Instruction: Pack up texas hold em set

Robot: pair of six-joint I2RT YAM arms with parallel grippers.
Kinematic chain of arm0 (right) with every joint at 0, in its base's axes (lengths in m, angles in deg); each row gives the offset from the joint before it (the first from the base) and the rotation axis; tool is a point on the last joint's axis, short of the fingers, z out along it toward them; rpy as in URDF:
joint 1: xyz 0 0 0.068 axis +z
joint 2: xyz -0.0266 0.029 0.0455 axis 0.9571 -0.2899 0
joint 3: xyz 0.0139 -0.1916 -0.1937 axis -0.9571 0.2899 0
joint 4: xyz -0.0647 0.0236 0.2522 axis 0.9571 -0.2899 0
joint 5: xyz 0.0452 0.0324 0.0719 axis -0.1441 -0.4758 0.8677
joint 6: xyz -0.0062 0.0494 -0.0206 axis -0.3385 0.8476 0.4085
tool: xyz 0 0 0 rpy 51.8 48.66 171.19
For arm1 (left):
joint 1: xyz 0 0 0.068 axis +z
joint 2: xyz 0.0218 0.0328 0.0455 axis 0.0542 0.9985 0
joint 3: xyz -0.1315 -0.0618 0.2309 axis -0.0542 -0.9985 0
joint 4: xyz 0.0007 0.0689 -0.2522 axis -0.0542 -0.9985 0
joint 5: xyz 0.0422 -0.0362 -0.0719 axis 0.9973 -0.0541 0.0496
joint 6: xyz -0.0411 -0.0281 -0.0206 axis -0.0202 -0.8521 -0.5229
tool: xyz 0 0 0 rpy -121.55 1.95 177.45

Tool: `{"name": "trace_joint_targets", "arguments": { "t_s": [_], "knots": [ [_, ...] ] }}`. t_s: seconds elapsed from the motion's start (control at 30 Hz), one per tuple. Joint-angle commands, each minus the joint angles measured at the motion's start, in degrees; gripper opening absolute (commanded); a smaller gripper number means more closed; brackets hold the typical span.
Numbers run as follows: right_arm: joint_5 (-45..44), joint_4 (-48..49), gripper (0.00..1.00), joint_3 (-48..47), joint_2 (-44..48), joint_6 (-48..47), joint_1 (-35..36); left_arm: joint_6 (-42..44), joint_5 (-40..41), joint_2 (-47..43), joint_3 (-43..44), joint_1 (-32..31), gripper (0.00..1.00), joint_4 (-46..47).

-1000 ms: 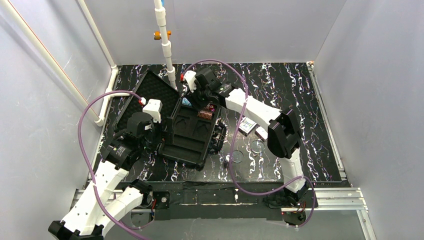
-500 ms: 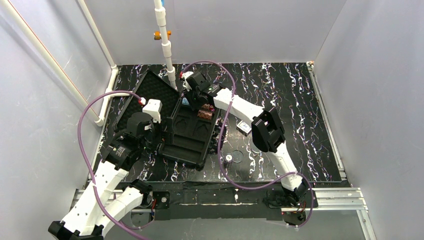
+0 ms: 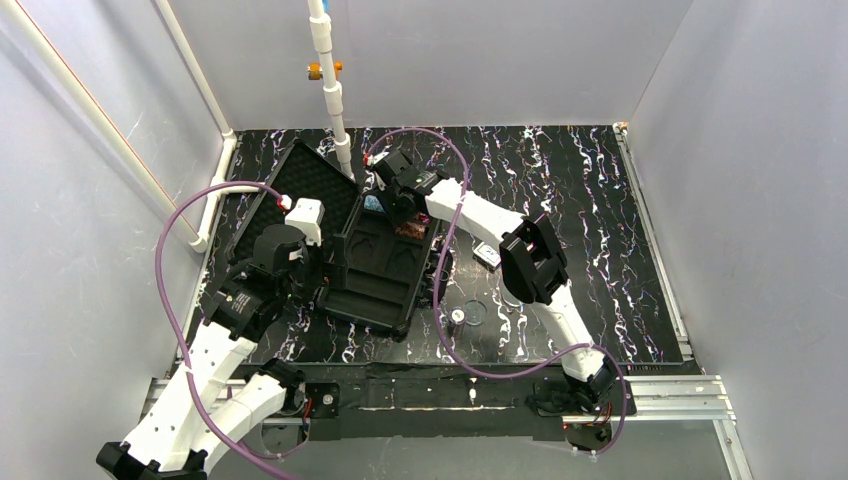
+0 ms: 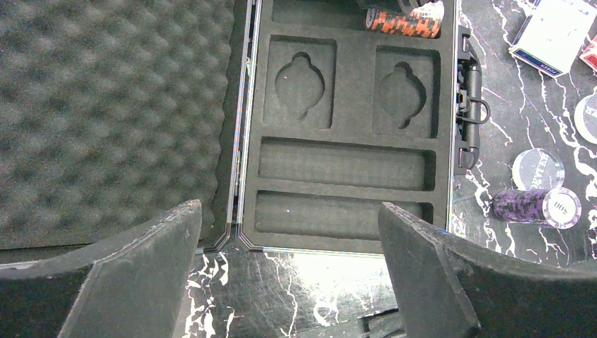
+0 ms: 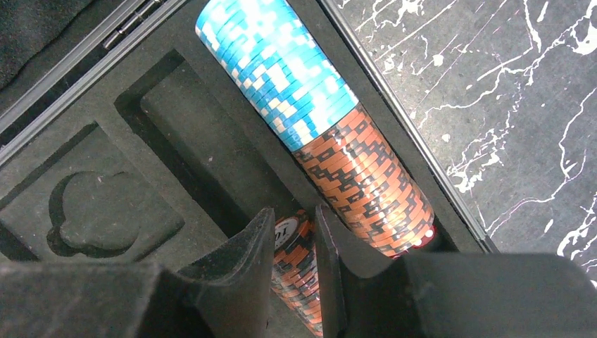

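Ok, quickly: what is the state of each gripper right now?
Left gripper: open, holding nothing.
Right gripper: closed on orange chips in the tray.

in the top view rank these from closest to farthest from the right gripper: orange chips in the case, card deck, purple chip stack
1. orange chip stack: in the case, just under the right gripper.
2. card deck: on the table, right of the case.
3. purple chip stack: on the table by the case's near right corner.
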Motion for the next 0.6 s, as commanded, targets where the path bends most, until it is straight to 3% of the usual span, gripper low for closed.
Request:
{"name": "trace_joint_targets", "arguments": {
  "t_s": [0.0,0.33,0.57],
  "knots": [
    [-3.7,-2.8,0.35,2.4,2.0,-2.5,-0.1,-0.2,-0.2,-0.8,1.3,-0.1,0.95,-0.4],
    [-7.9,-3.8,0.35,5.6,4.5,-4.3,-0.1,-0.3,-0.3,-0.6,1.3,-0.1,0.95,-0.4],
    [-6.1,-3.6,0.39,4.9,5.3,-5.3,-0.1,-0.3,-0.4,-0.7,1.3,-0.1,0.95,-0.4]
  ]
}}
